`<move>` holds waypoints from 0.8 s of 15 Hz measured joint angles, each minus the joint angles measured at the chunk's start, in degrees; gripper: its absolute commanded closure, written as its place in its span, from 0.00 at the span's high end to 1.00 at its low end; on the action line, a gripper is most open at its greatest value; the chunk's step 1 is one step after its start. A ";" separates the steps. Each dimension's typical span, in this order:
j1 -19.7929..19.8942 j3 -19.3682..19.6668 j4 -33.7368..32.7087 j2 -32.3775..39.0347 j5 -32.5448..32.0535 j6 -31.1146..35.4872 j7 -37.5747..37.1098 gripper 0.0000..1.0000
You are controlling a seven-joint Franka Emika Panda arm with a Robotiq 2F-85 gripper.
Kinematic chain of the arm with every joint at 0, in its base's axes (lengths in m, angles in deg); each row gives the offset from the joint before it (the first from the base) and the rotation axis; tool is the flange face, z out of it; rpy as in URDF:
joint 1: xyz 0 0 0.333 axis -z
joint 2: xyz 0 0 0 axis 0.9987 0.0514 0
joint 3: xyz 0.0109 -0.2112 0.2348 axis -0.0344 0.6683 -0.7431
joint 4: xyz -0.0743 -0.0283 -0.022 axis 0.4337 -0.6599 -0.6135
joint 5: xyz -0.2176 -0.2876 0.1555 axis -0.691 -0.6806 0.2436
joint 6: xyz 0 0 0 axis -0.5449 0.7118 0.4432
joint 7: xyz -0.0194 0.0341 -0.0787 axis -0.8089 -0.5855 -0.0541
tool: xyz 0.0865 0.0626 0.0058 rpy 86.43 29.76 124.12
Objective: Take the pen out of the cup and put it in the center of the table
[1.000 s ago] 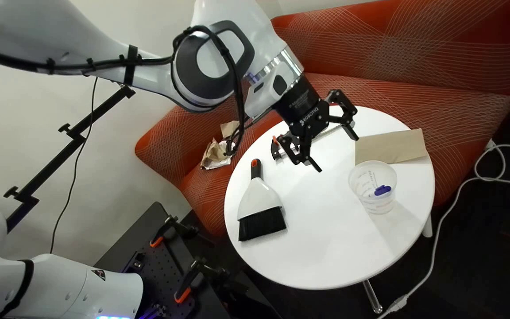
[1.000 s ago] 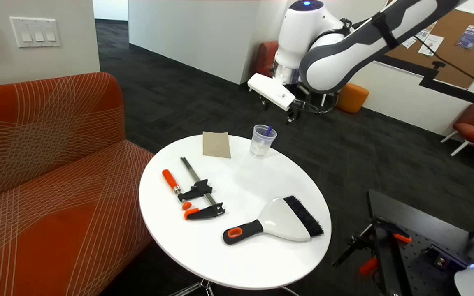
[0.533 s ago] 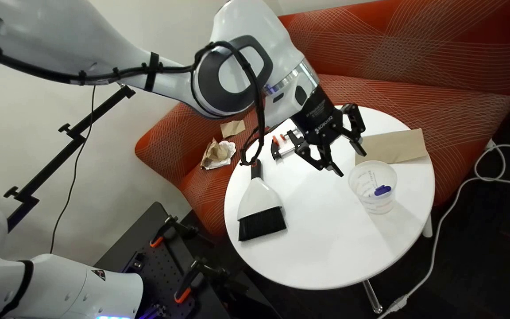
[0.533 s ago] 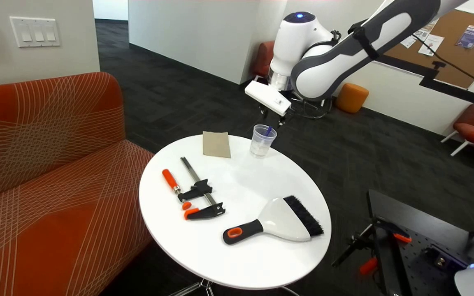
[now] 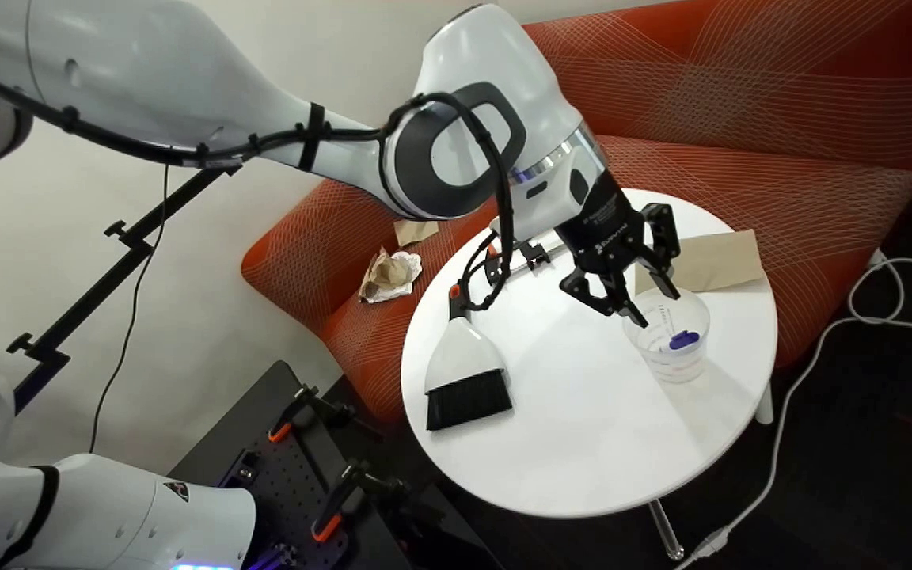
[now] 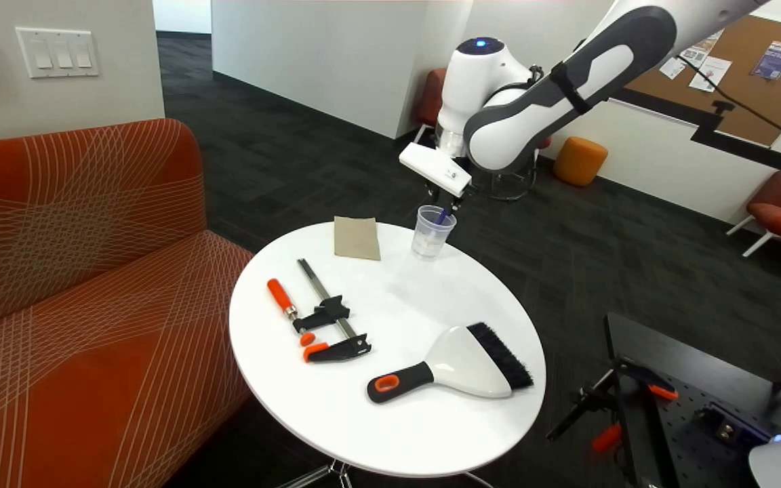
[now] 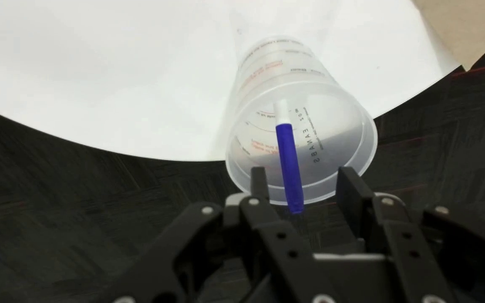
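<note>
In the wrist view the blue pen (image 7: 289, 162) leans inside the translucent cup (image 7: 358, 162), its blue end poking past the rim nearest my gripper. The cup (image 5: 666, 366) stands upright near the edge of the round white table (image 5: 567, 451). My gripper (image 7: 302, 176) is partly closed but still open, one finger on each side of the pen's end in that view and both apart from it. In an exterior view my gripper (image 5: 658, 309) hangs right at the cup's rim, overlapping it. How deep the fingertips reach relative to the pen, I cannot tell.
A white brush with black bristles (image 5: 468, 364) lies on the table. A red-and-black clamp (image 6: 329, 312) lies beside it. A flat brown paper (image 6: 356, 238) is close to the cup. The red couch (image 5: 741, 142) borders the table.
My gripper has come across and down to the cup, and its fingers have drawn closer together. The cup and pen have stayed put.
</note>
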 measured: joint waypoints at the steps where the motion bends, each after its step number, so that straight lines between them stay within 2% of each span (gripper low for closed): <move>1: 0.00 0.19 -0.64 0.72 0.44 0.00 0.33 0.47; 5: 0.01 0.70 -2.84 3.43 1.34 0.00 0.50 0.43; 6: 0.01 0.79 -3.31 4.08 1.59 0.00 0.51 0.38; 12: 0.01 1.33 -5.69 7.15 2.94 0.00 1.09 0.41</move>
